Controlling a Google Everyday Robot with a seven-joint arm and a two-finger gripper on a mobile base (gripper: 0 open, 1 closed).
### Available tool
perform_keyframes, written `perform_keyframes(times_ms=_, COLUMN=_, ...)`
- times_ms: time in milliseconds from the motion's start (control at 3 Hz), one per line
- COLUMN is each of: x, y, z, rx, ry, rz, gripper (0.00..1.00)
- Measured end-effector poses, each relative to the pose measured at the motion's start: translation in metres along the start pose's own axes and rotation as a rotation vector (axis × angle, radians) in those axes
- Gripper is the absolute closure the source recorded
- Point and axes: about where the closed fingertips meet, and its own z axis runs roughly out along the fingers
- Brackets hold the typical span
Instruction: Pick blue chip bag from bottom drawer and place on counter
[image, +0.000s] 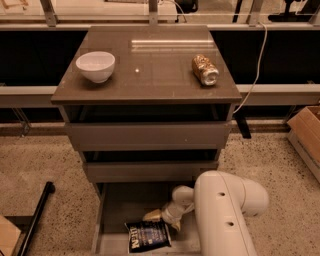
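1. Up top, the desk (150, 80) carries two things: a bowl (95, 66) at its left and a can (205, 69) at its right, well apart.
2. Under the desk sit two upper drawers (147, 136), one above the other, and beneath them the bottom drawer (122, 202) juts out toward the camera.
3. In that bottom drawer, the chip bag (148, 236) lies on the floor near the front.
4. The gripper (156, 216) is down in the drawer too, just behind the bag, with the arm (225, 210) reaching in from the right.
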Motion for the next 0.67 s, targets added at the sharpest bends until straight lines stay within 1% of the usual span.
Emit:
perform_keyframes(times_ms=333, x=0.0036, y=0.0029, z=0.0108, rx=0.015, ry=0.028, rz=0.010, gripper=0.19)
perform_keyframes(times_ms=667, x=0.0042, y=0.0042, z=0.0081, rx=0.015, ry=0.028, rz=0.010, gripper=0.42)
